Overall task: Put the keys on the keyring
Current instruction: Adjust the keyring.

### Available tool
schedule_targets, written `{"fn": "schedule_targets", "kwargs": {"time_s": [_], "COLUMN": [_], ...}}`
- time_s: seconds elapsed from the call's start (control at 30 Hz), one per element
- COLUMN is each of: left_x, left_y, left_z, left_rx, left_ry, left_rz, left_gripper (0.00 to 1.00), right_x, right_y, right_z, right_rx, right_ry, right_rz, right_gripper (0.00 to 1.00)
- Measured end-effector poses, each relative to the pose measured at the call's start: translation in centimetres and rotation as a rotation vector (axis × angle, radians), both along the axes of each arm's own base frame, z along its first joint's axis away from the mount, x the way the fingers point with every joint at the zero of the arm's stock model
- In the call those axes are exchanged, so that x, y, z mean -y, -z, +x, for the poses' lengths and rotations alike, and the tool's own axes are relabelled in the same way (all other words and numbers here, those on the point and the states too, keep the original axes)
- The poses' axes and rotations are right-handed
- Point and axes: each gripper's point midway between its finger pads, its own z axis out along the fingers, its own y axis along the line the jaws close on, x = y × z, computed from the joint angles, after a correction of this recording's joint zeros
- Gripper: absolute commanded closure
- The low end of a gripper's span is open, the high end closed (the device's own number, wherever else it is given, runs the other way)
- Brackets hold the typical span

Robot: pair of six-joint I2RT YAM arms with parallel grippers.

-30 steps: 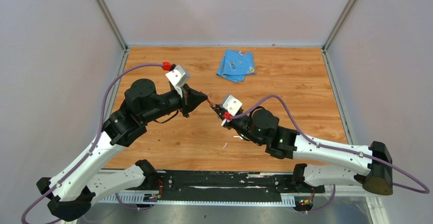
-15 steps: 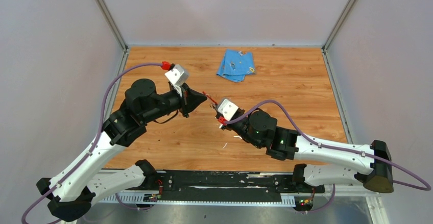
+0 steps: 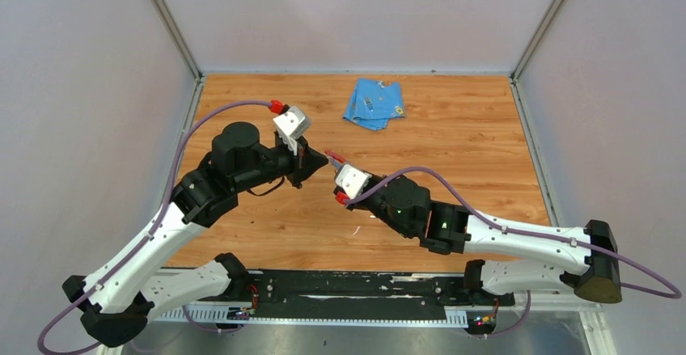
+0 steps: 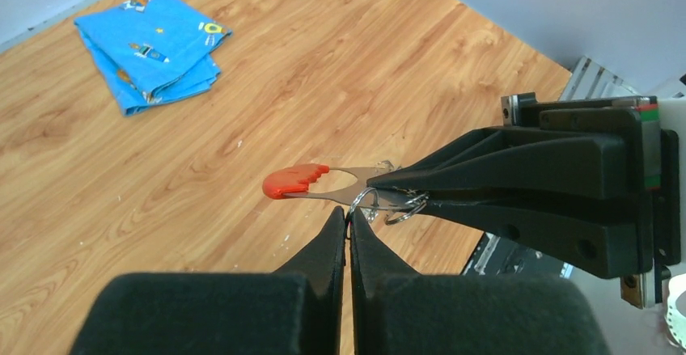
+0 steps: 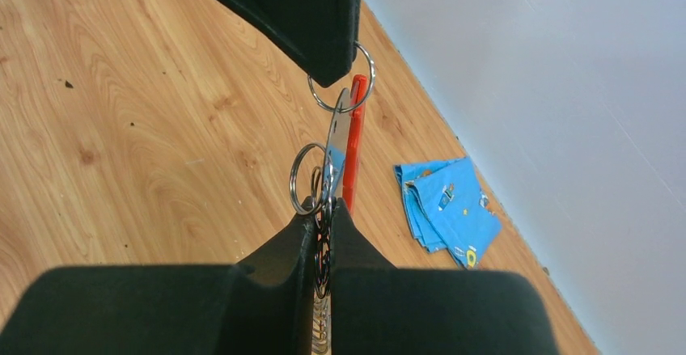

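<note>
Two robot arms meet in the air above the middle of a wooden tabletop (image 3: 469,153), claw tip to claw tip. On the left, the left claw (image 4: 349,219) is clenched, its black fingers pressed together, and it appears to pinch a thin silver wire ring (image 5: 373,70) at its very tip. That wire ring overlaps the free end of the flat, elongated silvery keyring (image 4: 295,183); whether it is already threaded on cannot be told.

The keyring is off the tabletop, between the two claws. It has a red, ridged strip along one curved edge and an oval hole in its metal body. On the right, the right claw (image 5: 323,221) is clenched on the keyring's other end, so the red end points toward the left claw. This hold probably keeps the keyring steady and leaves its free end clear, so that the other arm can work a ring onto it. A second wire ring (image 5: 292,181) hangs on the keyring just beside the right claw's tips.

The keys themselves cannot be made out. A folded blue cloth (image 3: 374,103) lies near the middle of the tabletop's far edge, well apart from both claws
</note>
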Motion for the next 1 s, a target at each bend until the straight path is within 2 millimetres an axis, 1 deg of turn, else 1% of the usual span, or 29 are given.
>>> {"fn": "schedule_targets", "kwargs": {"time_s": [0.13, 0.23, 0.47, 0.6, 0.77, 0.87, 0.97, 1.0], "left_x": [0.2, 0.3, 0.6, 0.4, 0.3, 0.0, -0.2, -0.4], "left_y": [0.7, 1.1, 2.2, 3.0, 3.5, 3.9, 4.4, 4.7], "left_z": [0.1, 0.2, 0.3, 0.1, 0.0, 0.1, 0.2, 0.3], "left_rx": [-0.012, -0.011, 0.021, 0.036, 0.069, 0.082, 0.099, 0.108], "left_ry": [0.015, 0.035, 0.129, 0.169, 0.193, 0.196, 0.208, 0.213], "left_rz": [0.025, 0.061, 0.200, 0.262, 0.308, 0.339, 0.380, 0.399], "left_gripper": [1.00, 1.00, 1.00, 1.00, 1.00, 1.00, 1.00, 1.00], "right_x": [0.0, 0.0, 0.2, 0.3, 0.2, -0.2, -0.7, -0.8], "right_y": [0.4, 0.8, 1.7, 1.7, 2.5, 2.8, 2.3, 2.1], "right_z": [-0.1, -0.2, -0.4, -0.4, -0.3, -0.5, -0.8, -1.0], "right_rx": [0.010, 0.011, -0.018, -0.036, -0.055, -0.064, -0.071, -0.077], "right_ry": [0.002, 0.000, 0.001, 0.020, 0.063, 0.060, 0.047, 0.042], "right_rz": [-0.040, -0.062, -0.084, -0.062, -0.064, -0.063, -0.026, -0.011], "right_gripper": [0.99, 0.96, 0.97, 0.96, 0.84, 0.70, 0.57, 0.55]}}
